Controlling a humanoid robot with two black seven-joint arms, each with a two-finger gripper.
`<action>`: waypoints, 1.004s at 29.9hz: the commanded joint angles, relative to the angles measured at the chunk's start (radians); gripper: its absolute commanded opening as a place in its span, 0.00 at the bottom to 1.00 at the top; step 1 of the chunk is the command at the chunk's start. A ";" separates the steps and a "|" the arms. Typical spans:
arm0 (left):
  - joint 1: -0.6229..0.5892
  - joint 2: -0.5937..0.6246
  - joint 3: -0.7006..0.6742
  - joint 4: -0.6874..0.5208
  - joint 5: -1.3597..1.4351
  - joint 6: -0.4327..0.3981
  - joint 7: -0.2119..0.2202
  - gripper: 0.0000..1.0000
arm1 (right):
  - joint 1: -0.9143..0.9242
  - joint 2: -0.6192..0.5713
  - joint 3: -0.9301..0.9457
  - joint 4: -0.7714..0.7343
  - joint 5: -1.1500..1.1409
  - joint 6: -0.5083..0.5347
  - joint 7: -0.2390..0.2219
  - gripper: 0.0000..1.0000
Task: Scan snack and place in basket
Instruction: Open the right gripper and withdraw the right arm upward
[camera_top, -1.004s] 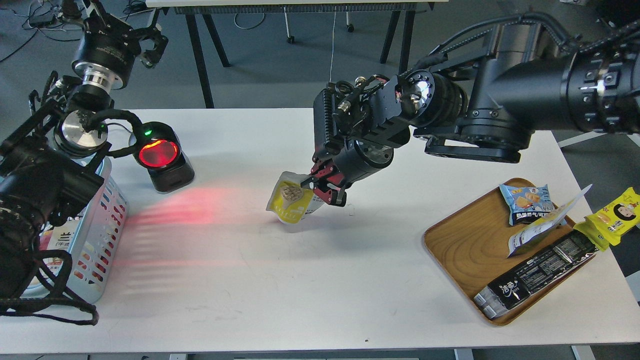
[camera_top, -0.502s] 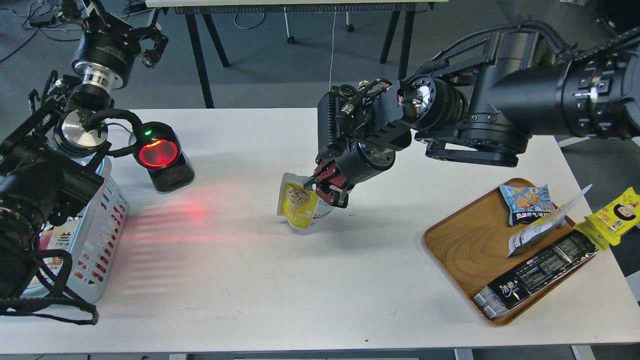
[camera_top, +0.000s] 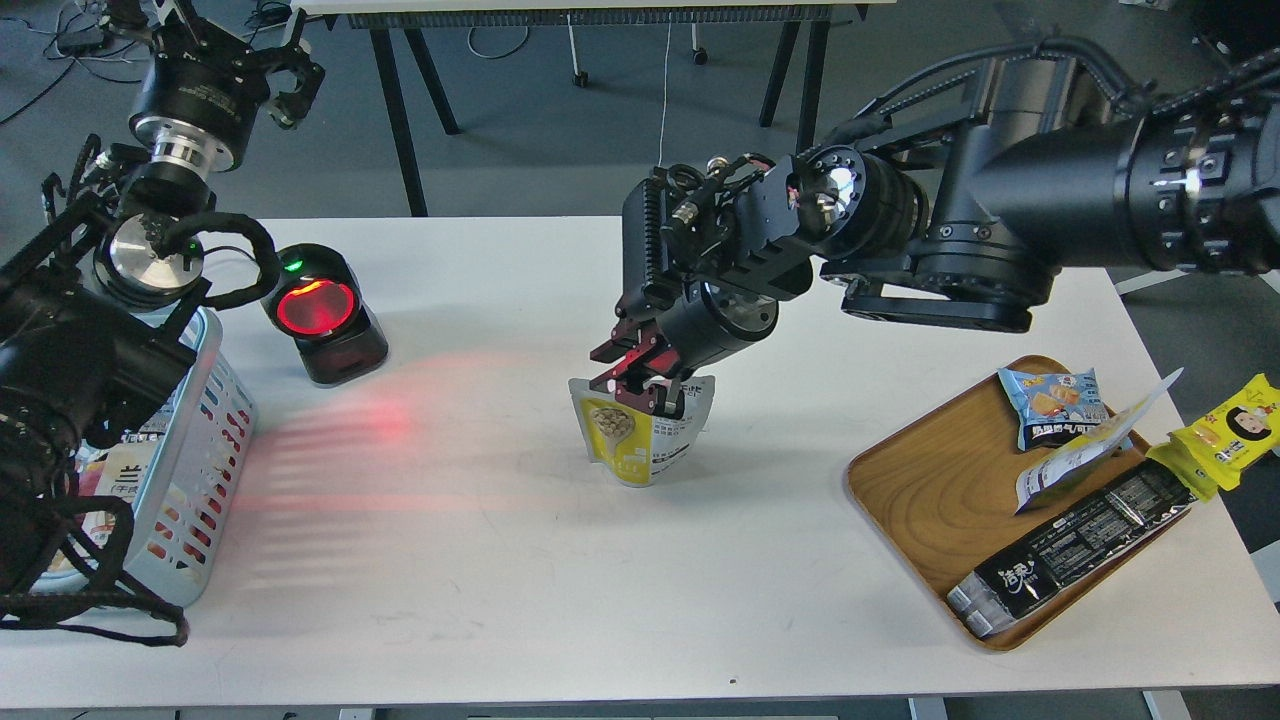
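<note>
A white table (camera_top: 480, 560) filled the room's foreground, with dark table legs and grey floor beyond it. Nearest the viewer, at the right edge, a wooden tray (camera_top: 920, 490) carried a long black bar package (camera_top: 1075, 550), a small light-blue biscuit packet (camera_top: 1050, 400) and a white pouch lying on its side; a yellow packet (camera_top: 1235, 430) hung off the tray's far corner. At the near left, the light-blue basket (camera_top: 205, 450) stood with its slotted wall facing the table's centre, partly hidden by the left arm's bulk.

Mid-table, the snack (camera_top: 635, 440) stood roughly upright, long axis near vertical, yellow front turned toward the viewer and slightly left. The right gripper (camera_top: 640, 385) was open at the pouch's top edge, its red-tipped fingers (camera_top: 612, 352) parted; whether the base touched the table could not be told.

Farther back and left, the scanner (camera_top: 322, 312) glowed red, its beam falling in stripes across the table toward the viewer, its right end short of the pouch. The pouch therefore lay to the right of both scanner and basket, well apart from each. The right arm was over it, so any carry would run leftward.

Farthest, the left gripper (camera_top: 285, 75) hung raised above the table's back corner, fingers apart, holding nothing.
</note>
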 joint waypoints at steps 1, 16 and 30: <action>-0.004 0.010 0.000 0.000 0.000 0.000 0.002 1.00 | 0.045 -0.095 0.051 0.076 0.051 0.004 0.000 0.65; -0.146 0.036 0.173 -0.007 0.158 0.000 -0.001 1.00 | -0.168 -0.658 0.367 0.225 0.355 0.016 0.000 0.97; -0.277 0.096 0.264 -0.246 0.650 0.000 0.010 0.97 | -0.539 -0.752 0.633 -0.039 0.930 0.105 0.000 0.99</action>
